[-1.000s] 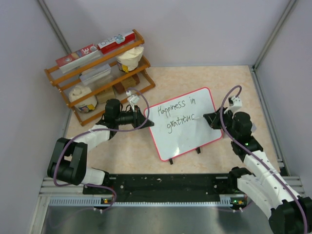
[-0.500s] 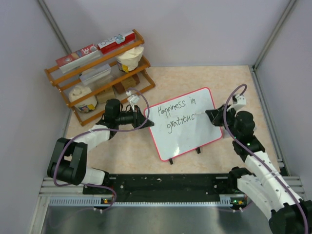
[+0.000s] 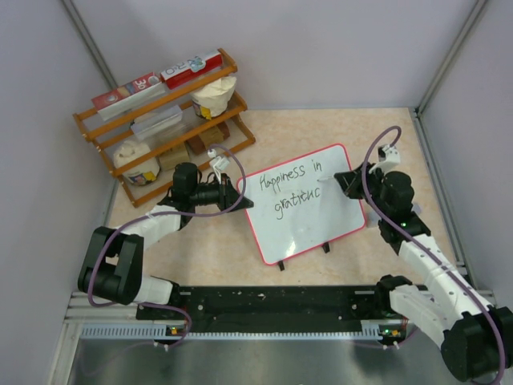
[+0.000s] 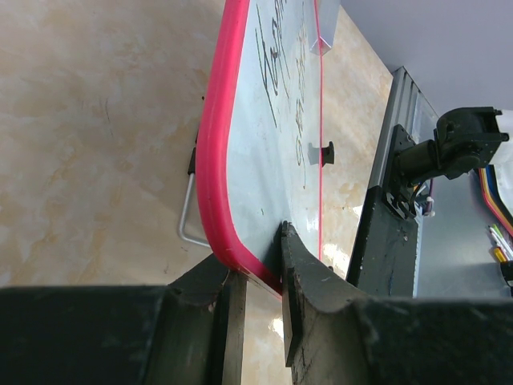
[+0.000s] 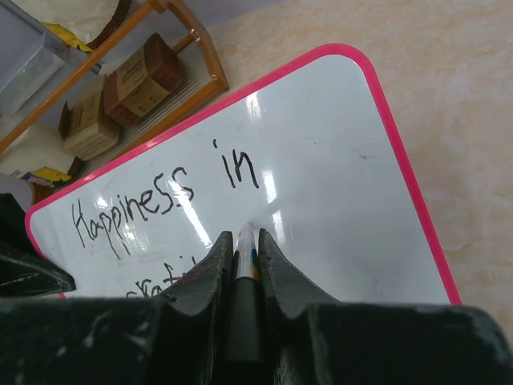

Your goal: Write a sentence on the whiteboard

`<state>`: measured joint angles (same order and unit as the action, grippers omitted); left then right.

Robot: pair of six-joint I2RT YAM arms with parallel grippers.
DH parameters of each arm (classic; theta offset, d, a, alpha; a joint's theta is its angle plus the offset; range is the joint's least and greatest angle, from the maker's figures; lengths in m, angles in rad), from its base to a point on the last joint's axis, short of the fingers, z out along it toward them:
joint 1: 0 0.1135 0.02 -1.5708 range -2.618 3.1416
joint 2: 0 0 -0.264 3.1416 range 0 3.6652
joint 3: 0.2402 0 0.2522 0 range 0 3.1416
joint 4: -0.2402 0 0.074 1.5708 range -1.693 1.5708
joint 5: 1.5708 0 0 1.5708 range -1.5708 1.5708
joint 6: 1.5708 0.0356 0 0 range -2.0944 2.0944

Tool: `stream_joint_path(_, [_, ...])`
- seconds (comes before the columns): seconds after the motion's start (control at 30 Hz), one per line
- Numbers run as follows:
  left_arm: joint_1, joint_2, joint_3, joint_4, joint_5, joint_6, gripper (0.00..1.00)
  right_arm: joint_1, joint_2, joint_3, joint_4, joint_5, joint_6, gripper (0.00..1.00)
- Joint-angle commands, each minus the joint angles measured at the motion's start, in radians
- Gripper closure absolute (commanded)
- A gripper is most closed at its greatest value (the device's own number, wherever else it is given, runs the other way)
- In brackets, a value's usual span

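Observation:
The whiteboard (image 3: 311,231), white with a red rim, stands tilted on small black feet at mid-table. The sentence (image 3: 290,180) on it reads "Happiness in" over a partly written second word (image 3: 295,202). My left gripper (image 3: 240,197) is shut on the board's left rim; the left wrist view has the red rim (image 4: 210,160) pinched between the gripper's (image 4: 255,271) jaws. My right gripper (image 3: 342,184) is shut on a marker (image 5: 245,255). Its tip points at the board (image 5: 345,176) below "in" (image 5: 237,167); I cannot tell if it touches.
A wooden rack (image 3: 122,132) with boxes and bags stands at the back left. Grey walls close in the table on three sides. A black rail (image 3: 272,303) runs along the near edge between the arm bases. The board's wire stand (image 4: 186,224) shows behind it.
My right gripper with the marker has shifted slightly toward the far side, from the end of the second line to just below "in". The left gripper and the board have stayed put.

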<state>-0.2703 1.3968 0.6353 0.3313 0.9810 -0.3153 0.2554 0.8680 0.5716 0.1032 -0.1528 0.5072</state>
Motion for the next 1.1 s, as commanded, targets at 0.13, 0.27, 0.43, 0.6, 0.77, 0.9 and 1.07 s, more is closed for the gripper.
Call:
stream_joint_path(0.13, [-0.026,0.028,-0.019,-0.052,-0.05,0.159,1.0,0.008,0.0,0.013,0.036,-0.004,0.002,1.0])
stream_joint_path(0.27, [-0.026,0.03,-0.019,-0.051,-0.048,0.16,1.0,0.008,-0.014,-0.004,0.01,-0.005,-0.009,1.0])
stream_joint_path(0.43, [-0.026,0.025,-0.02,-0.052,-0.051,0.16,1.0,0.008,-0.04,-0.019,-0.022,-0.01,-0.018,1.0])
stream_joint_path(0.6, [-0.026,0.027,-0.017,-0.055,-0.05,0.16,1.0,0.008,-0.06,-0.036,-0.048,-0.016,-0.025,1.0])
stream_joint_path(0.77, [-0.026,0.028,-0.019,-0.054,-0.051,0.16,1.0,0.008,-0.081,-0.053,-0.065,-0.021,-0.03,1.0])
stream_joint_path(0.9, [-0.026,0.022,-0.02,-0.054,-0.051,0.16,1.0,0.008,-0.098,-0.067,-0.082,-0.021,-0.033,1.0])
stream_joint_path(1.07, [-0.026,0.021,-0.02,-0.054,-0.047,0.16,1.0,0.008,-0.112,-0.076,-0.095,-0.024,-0.036,1.0])
